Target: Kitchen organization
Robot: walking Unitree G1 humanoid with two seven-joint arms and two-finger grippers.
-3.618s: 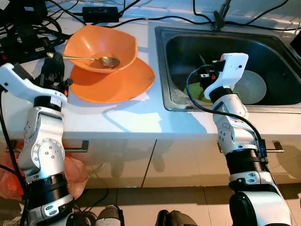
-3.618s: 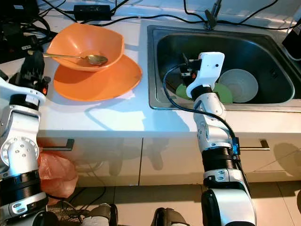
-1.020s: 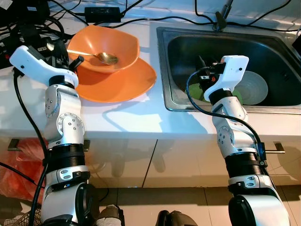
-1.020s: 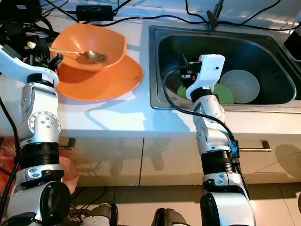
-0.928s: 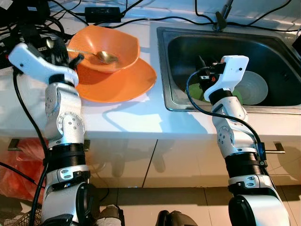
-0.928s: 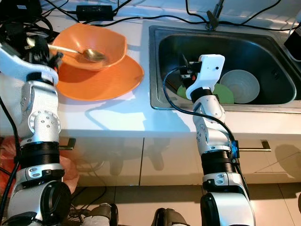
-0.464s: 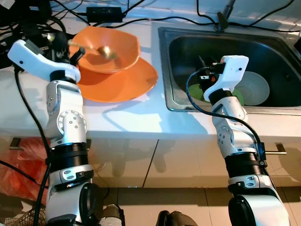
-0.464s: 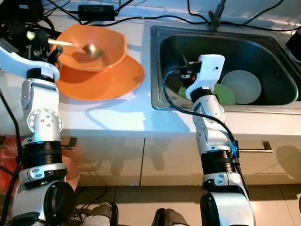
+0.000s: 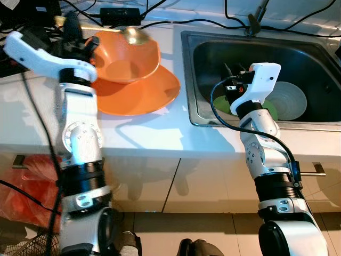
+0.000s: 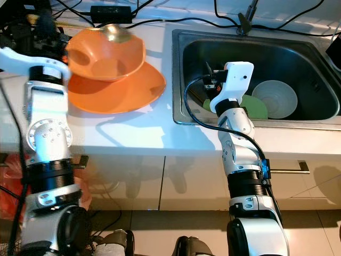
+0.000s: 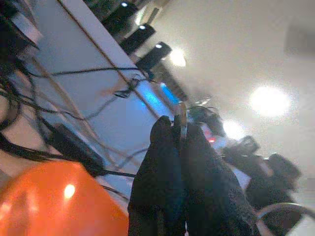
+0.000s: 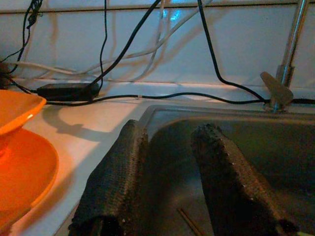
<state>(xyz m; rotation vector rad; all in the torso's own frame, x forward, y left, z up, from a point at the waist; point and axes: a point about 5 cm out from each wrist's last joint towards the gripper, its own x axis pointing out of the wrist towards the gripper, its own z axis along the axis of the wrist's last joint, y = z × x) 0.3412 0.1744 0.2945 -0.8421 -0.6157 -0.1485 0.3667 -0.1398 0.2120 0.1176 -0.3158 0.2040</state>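
My left gripper (image 9: 73, 28) is shut on the handle of a gold spoon (image 9: 130, 35) and holds it in the air over the far rim of the orange bowl (image 9: 128, 60). The bowl sits on an orange plate (image 9: 146, 92) on the white counter. In the left wrist view the fingers (image 11: 162, 167) press together on the thin handle. My right gripper (image 12: 170, 129) is open and hangs above the steel sink (image 9: 187, 80) near its left side. A green plate (image 9: 220, 104) and a white bowl (image 9: 292, 101) lie in the sink below it.
Black cables and a power adapter (image 9: 118, 12) run along the back of the counter. The faucet base (image 9: 261, 15) stands behind the sink. Cabinet fronts with handles (image 9: 314, 169) are below, and a red bag (image 9: 24, 200) lies on the floor at the left.
My left gripper has lifted the spoon out of the orange bowl, up and toward the back of the counter. The right arm has stayed put above the sink.
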